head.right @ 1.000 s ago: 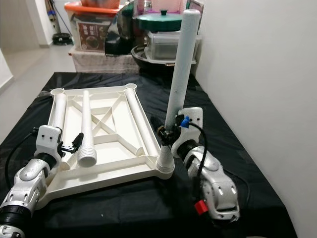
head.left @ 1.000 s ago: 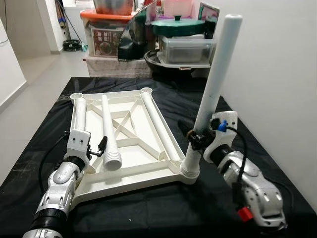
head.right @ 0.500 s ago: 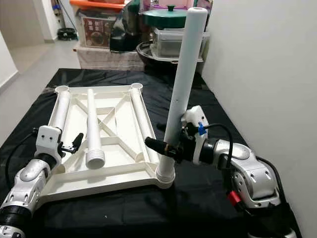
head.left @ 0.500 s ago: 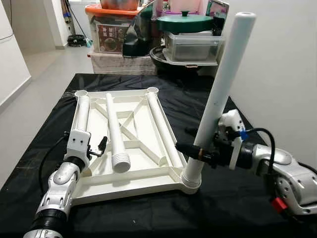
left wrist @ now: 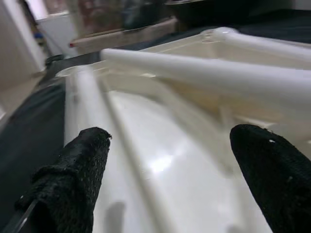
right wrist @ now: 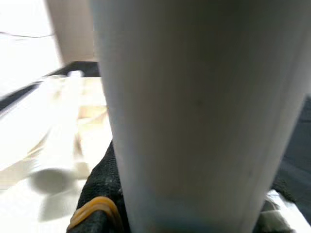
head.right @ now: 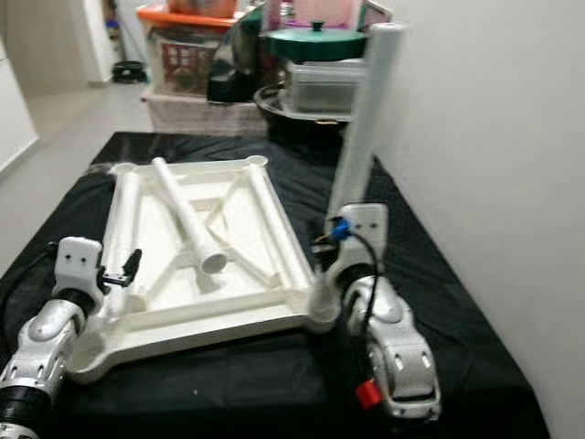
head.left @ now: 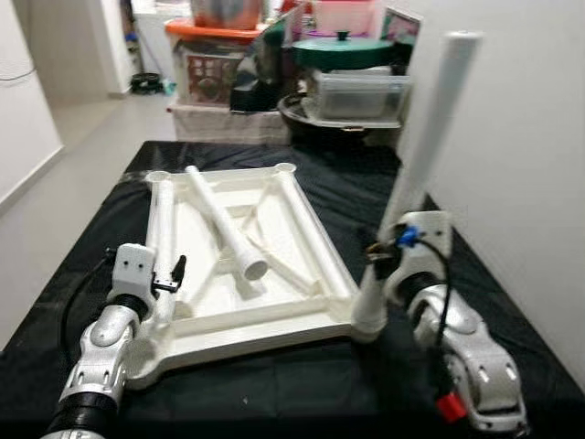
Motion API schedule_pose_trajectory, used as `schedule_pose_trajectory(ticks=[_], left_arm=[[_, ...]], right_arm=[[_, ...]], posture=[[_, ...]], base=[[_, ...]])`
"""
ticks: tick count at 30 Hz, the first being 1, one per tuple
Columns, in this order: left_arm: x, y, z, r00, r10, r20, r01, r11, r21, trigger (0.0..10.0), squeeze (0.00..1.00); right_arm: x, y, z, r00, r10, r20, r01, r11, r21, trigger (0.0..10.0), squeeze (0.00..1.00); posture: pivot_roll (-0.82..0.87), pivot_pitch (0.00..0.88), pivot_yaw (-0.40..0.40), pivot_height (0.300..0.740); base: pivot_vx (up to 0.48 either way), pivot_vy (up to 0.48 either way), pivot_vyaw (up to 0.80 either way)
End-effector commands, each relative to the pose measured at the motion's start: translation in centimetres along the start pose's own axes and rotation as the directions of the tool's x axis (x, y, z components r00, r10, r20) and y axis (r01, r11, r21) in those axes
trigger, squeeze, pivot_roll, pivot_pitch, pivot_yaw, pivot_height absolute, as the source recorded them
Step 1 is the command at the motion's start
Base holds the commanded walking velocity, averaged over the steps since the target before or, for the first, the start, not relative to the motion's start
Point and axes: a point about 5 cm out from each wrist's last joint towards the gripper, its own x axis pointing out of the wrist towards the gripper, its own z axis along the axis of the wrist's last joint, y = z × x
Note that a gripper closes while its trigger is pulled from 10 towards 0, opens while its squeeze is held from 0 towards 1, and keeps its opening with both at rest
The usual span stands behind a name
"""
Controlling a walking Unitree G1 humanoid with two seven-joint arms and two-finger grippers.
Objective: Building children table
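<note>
On the black-covered desk (head.left: 302,393), the left end effector (head.left: 169,274) rests at the near left edge of the upturned white tabletop (head.left: 274,315), fingers (left wrist: 77,179) spread wide. A loose leg (head.left: 224,222) lies diagonally across the tabletop, its threaded end pointing towards the robot. At the near right corner, the right end effector (head.left: 377,259) is closed around the upright leg (head.left: 430,128), which leans slightly right.

Legs (head.left: 225,225) on tabletop (head.left: 283,315), bins (head.left: 352,91) behind
</note>
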Motion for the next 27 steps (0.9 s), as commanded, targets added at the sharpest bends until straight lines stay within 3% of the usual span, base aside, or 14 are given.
schedule_pose_trajectory(ticks=[1, 2, 3, 4, 7, 8, 9, 10, 12, 17, 23, 24, 26, 27], left_arm=[[0.2, -0.2, 0.0, 1.0, -0.006, -0.004, 0.006, 1.0, -0.006, 10.0, 0.0], [0.2, -0.2, 0.1, 1.0, -0.006, -0.004, 0.006, 1.0, -0.007, 10.0, 0.0], [0.3, -0.3, 0.1, 1.0, -0.008, -0.004, 0.008, 1.0, -0.008, 10.0, 0.0], [0.3, -0.3, 0.0, 1.0, -0.008, -0.004, 0.008, 1.0, -0.009, 10.0, 0.0], [0.2, -0.3, 0.0, 1.0, -0.008, -0.004, 0.008, 1.0, -0.009, 10.0, 0.0], [0.2, -0.3, 0.0, 1.0, -0.006, -0.005, 0.006, 1.0, -0.01, 10.0, 0.0], [0.1, -0.2, -0.1, 1.0, -0.004, -0.006, 0.004, 1.0, -0.01, 10.0, 0.0], [0.1, -0.2, -0.1, 1.0, -0.004, -0.006, 0.004, 1.0, -0.01, 10.0, 0.0], [0.0, -0.2, -0.2, 1.0, -0.003, -0.008, 0.003, 1.0, -0.01, 10.0, 0.0], [0.0, -0.2, -0.2, 1.0, -0.001, -0.009, 0.001, 1.0, -0.009, 10.0, 0.0], [0.1, -0.2, -0.2, 1.0, -0.001, -0.008, 0.001, 1.0, -0.007, 10.0, 0.0], [0.1, -0.1, -0.1, 1.0, 0.0, -0.006, 0.0, 1.0, -0.007, 10.0, 0.0], [0.1, -0.1, -0.1, 1.0, 0.002, -0.005, -0.002, 1.0, -0.006, 10.0, 0.0], [0.1, -0.1, -0.1, 1.0, 0.002, -0.005, -0.002, 1.0, -0.006, 10.0, 0.0]], right_arm=[[0.3, 1.4, -1.0, 0.991, 0.121, -0.05, -0.119, 0.992, 0.047, 10.0, 0.0], [0.5, 1.5, -0.7, 0.992, 0.125, -0.035, -0.123, 0.991, 0.05, 10.0, 0.0], [0.6, 1.1, 0.2, 0.989, 0.149, 0.012, -0.15, 0.987, 0.066, 10.0, 0.97], [0.6, 0.8, 1.0, 0.986, 0.16, 0.043, -0.163, 0.984, 0.076, 10.0, 1.0], [0.5, 0.6, 1.5, 0.983, 0.174, 0.067, -0.179, 0.98, 0.085, 10.0, 1.0], [0.2, 0.4, 2.0, 0.969, 0.235, 0.07, -0.24, 0.968, 0.069, 10.0, 0.61], [-0.2, 0.0, 2.2, 0.946, 0.319, 0.052, -0.322, 0.946, 0.045, 10.0, 0.0], [-0.2, 0.0, 2.2, 0.946, 0.319, 0.052, -0.322, 0.946, 0.045, 10.0, 0.0], [-1.6, -1.1, 2.5, 0.855, 0.519, 0.005, -0.519, 0.854, -0.012, 10.0, 0.0], [-2.4, -2.2, 2.4, 0.763, 0.642, -0.077, -0.646, 0.762, -0.045, 10.0, 0.0], [-2.3, -3.1, 1.9, 0.735, 0.664, -0.141, -0.676, 0.735, -0.063, 10.0, 0.0], [-1.0, -4.0, 1.4, 0.803, 0.577, -0.149, -0.591, 0.804, -0.071, 0.0, 0.0], [0.4, -4.8, 1.0, 0.881, 0.453, -0.138, -0.464, 0.883, -0.065, 0.0, 0.0], [0.4, -4.8, 1.0, 0.881, 0.453, -0.138, -0.464, 0.883, -0.065, 0.0, 0.0]], posture=[[0.03, 0.0, -0.074, 0.74], [0.03, 0.0, -0.074, 0.74], [0.02, 0.0, -0.076, 0.74], [0.02, 0.0, -0.077, 0.74], [0.02, 0.0, -0.077, 0.74], [0.03, 0.0, -0.08, 0.74], [0.03, 0.0, -0.08, 0.74], [0.03, 0.0, -0.08, 0.74], [0.03, 0.0, -0.082, 0.74], [0.04, 0.0, -0.084, 0.74], [0.05, 0.0, -0.086, 0.74], [0.05, 0.0, -0.09, 0.74], [0.05, 0.0, -0.09, 0.74], [0.05, 0.0, -0.09, 0.74]], base=[[0.0, 0.0, 0.0], [0.0, 0.0, 0.0], [0.0, 0.0, 0.0], [0.0, 0.0, 0.0], [0.0, 0.0, 0.0], [0.0, 0.0, 0.0], [0.0, 0.0, 0.0], [0.0, 0.0, 0.0], [0.0, 0.0, 0.0], [0.0, 0.0, 0.0], [0.0, 0.0, 0.0], [0.0, 0.0, 0.0], [0.0, 0.0, 0.0], [0.0, 0.0, 0.0]])
